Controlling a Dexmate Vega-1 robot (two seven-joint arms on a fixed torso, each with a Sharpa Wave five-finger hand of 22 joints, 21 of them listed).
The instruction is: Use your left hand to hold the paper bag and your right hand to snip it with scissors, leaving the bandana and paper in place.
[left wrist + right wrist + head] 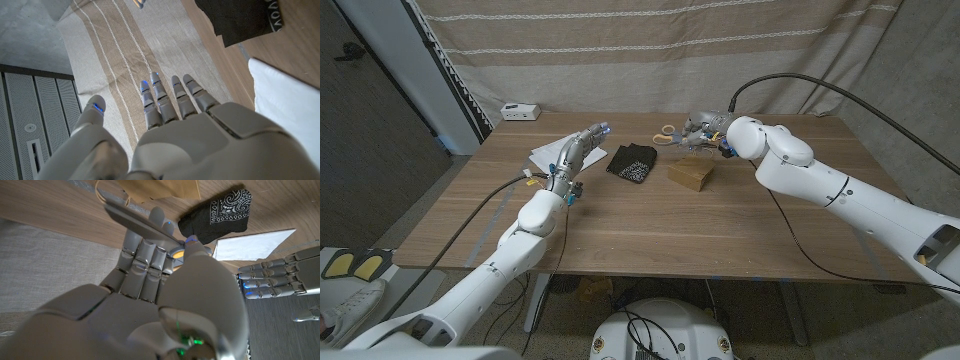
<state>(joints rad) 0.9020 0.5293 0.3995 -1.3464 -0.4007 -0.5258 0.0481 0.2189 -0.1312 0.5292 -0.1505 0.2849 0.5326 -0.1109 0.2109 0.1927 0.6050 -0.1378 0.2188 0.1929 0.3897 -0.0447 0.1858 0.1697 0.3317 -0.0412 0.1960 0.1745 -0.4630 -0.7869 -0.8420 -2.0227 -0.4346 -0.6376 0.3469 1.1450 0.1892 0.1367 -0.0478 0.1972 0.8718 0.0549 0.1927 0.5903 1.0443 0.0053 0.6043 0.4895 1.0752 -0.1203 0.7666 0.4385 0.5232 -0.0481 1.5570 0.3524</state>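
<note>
Grey-white right hand (708, 131), far side of the wooden table (650, 225): fingers curled round the scissors (142, 226), thumb closed over the orange handle. Blades lie together, grey, flat along the fingers; seen from the right wrist, their tip comes just beside the bag's handle loop, contact not clear. Seen from the head, the scissors' long axis runs roughly from 3 toward 9 o'clock, pale handle loops (669, 131) at the 9 o'clock end of the hand.

Paper bag (690, 175), brown, lying on the table just at 6 o'clock of the right hand, near the table's middle-far part; long axis roughly 9 to 3 o'clock. Neither hand holds it.

Left hand (582, 148), grey, blue-lit fingertips: released, fingers straight and side by side, thumb held apart, holding nothing. It points toward 1 o'clock, raised over the paper; it does not touch the sheet.

Paper (555, 153), white sheet, under and beside the left hand, at the table's far left.

Bandana (632, 162), black with white paisley print, folded, lying between left hand and bag, at 9 o'clock of the bag, apart from both.
</note>
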